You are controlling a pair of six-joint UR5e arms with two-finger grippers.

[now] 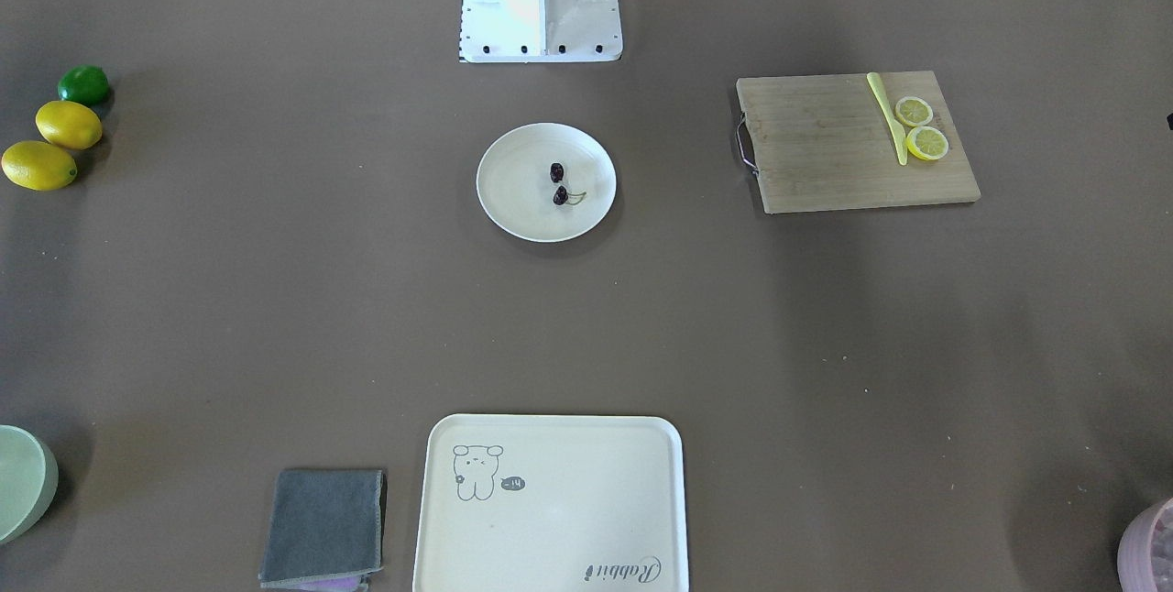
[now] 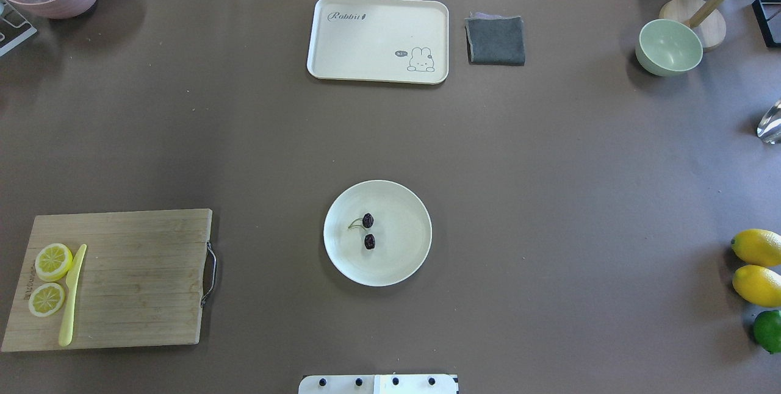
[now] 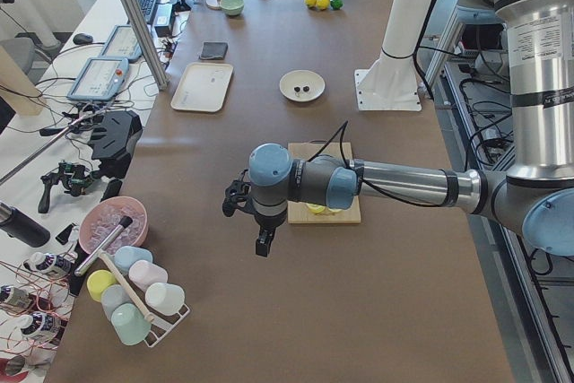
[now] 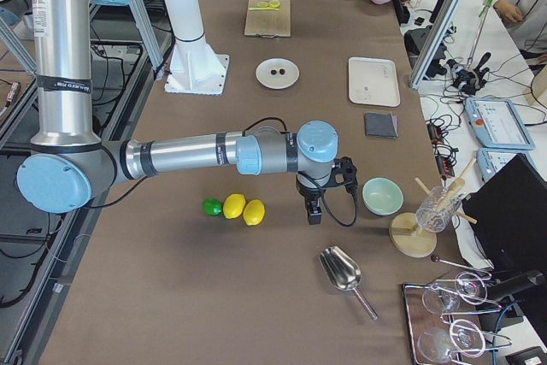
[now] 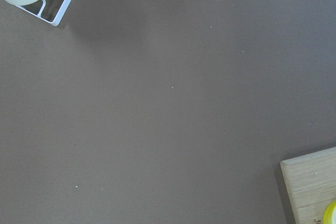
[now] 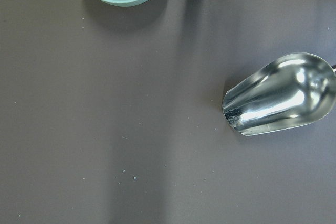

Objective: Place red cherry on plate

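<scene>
The red cherry [image 2: 368,230], a pair of tiny dark fruits on a thin greenish stem, lies near the middle of the round cream plate [image 2: 403,257]; the front view shows the same cherry [image 1: 558,184] on the plate [image 1: 513,202]. Neither gripper is near it. My left gripper [image 3: 263,244] hangs over bare table beyond the cutting board at the table's left end. Between the lemons and the green bowl at the other end hangs my right gripper [image 4: 314,214]. Both show only in side views, so I cannot tell whether they are open or shut.
A wooden cutting board [image 2: 134,278] carries two lemon slices [image 2: 53,261] and a yellow knife [image 2: 72,293]. A cream tray [image 2: 378,40], grey cloth [image 2: 495,40] and green bowl [image 2: 669,47] line the far edge. Lemons [image 2: 756,246] and a lime [image 2: 769,331] sit right, a metal scoop [image 6: 281,95] beyond.
</scene>
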